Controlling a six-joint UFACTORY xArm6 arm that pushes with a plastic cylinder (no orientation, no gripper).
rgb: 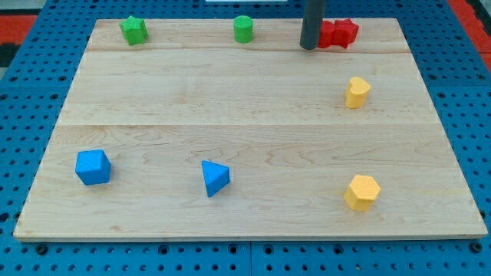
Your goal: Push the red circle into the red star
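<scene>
Okay so on my feed the dark rod comes down from the view's top edge, and my tip (308,47) sits on the wooden counter (245,153) near its top edge, right against the left side of the red circle (327,34). No end effector on this rig in the usual sense, just the straight rod, so nothing is open, closed or holding anything; it's only touching by its side. The red circle is partly hidden behind the rod, and from what I can see it's pressed up against the red star (347,31), which is just to its right. The two red pieces read almost as one blob, so I'd call them touching.

Everything else is spread out. A green star (133,30) sits near the top left corner, and a green cylinder (243,28) is along the top edge, to the left of my tip and clearly apart from it. On the view's right, a yellow block (356,92) with a shape I can't quite pin down sits below the red pair, and a yellow hexagon (360,192) is further down near the bottom right. A blue cube-ish block (93,166) is at lower left, with a blue triangle (215,177) to its right, well apart from it.
</scene>
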